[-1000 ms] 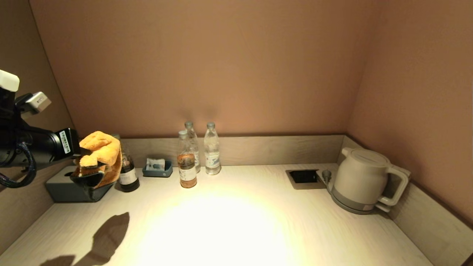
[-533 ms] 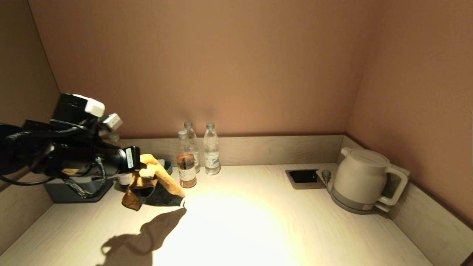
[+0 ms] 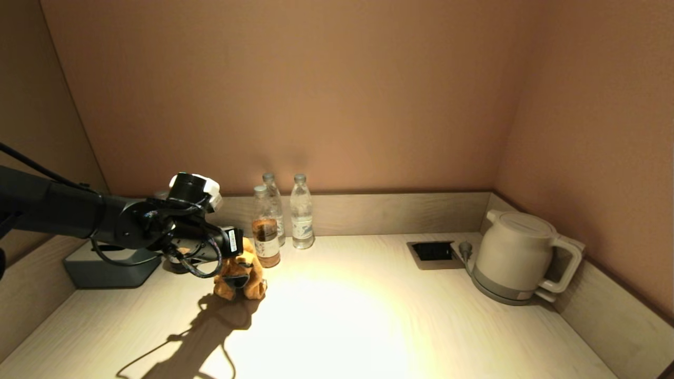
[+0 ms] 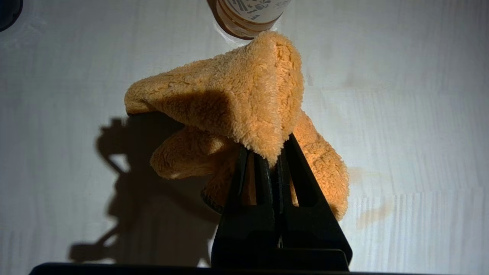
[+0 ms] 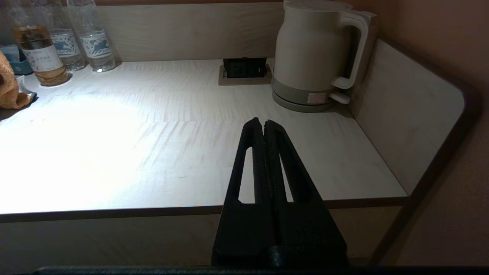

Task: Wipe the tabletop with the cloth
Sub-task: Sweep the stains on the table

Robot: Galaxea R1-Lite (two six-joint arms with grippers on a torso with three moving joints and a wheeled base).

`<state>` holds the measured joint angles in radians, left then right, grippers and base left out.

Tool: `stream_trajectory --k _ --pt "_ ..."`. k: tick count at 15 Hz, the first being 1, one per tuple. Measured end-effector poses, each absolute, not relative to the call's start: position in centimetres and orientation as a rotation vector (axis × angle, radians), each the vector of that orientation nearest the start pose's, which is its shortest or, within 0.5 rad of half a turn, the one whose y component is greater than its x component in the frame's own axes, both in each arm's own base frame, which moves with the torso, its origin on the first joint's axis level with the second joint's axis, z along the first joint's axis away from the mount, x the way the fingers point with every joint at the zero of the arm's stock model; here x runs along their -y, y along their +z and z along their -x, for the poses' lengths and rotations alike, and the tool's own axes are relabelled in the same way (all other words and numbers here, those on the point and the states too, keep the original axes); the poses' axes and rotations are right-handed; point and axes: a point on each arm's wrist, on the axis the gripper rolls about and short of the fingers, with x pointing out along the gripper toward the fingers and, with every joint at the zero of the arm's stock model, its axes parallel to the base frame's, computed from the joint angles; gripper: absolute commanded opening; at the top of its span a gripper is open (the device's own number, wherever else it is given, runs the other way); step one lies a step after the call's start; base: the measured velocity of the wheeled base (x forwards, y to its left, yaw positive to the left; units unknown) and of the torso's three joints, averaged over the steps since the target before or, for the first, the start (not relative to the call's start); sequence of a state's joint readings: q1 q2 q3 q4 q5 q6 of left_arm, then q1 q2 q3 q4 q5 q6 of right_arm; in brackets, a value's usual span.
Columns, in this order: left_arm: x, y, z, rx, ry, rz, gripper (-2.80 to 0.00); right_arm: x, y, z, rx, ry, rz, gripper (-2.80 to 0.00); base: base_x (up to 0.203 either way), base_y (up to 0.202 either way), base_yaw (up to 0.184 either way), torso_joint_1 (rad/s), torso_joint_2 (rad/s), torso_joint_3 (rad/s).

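Observation:
My left gripper [image 3: 239, 269] is shut on a fluffy orange cloth [image 3: 241, 276], which touches the pale wooden tabletop [image 3: 342, 316] at the back left, just in front of the brown-drink bottle [image 3: 266, 237]. In the left wrist view the cloth [image 4: 237, 103] drapes over the closed gripper [image 4: 272, 154], and faint brown stains [image 4: 372, 215] mark the tabletop beside it. My right gripper [image 5: 263, 123] is shut and empty, parked in front of the table's near edge; it is out of the head view.
Two clear water bottles [image 3: 301, 213] stand behind the drink bottle. A dark bottle, a small blue tray and a grey tissue box [image 3: 108, 266] sit at the back left. A white kettle [image 3: 518, 258] and a recessed socket [image 3: 434, 252] are at the right.
My left arm swung from high at the far left to the right and down, bringing the cloth onto the tabletop in front of the drink bottle.

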<state>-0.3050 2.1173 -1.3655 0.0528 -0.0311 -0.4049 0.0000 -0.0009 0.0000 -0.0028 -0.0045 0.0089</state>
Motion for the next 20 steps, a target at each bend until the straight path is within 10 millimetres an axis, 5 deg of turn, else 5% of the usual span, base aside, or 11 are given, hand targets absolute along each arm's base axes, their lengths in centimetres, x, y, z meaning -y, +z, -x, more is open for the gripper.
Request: stream_trajectory --k 11,20 --pt "12.2 5.2 -42.8 -0.907 0.018 0.144 -2.8 0.0 7.6 2.3 0.003 -0.005 -0.009 -2.8 0.0 0.0 0.0 0.0 0.0 0.0" --pt "14.8 3.7 -41.7 -1.003 -0.028 0.093 -2.8 0.0 7.6 2.3 0.004 -0.004 -0.008 -2.8 0.0 0.0 0.0 0.0 0.0 0.0"
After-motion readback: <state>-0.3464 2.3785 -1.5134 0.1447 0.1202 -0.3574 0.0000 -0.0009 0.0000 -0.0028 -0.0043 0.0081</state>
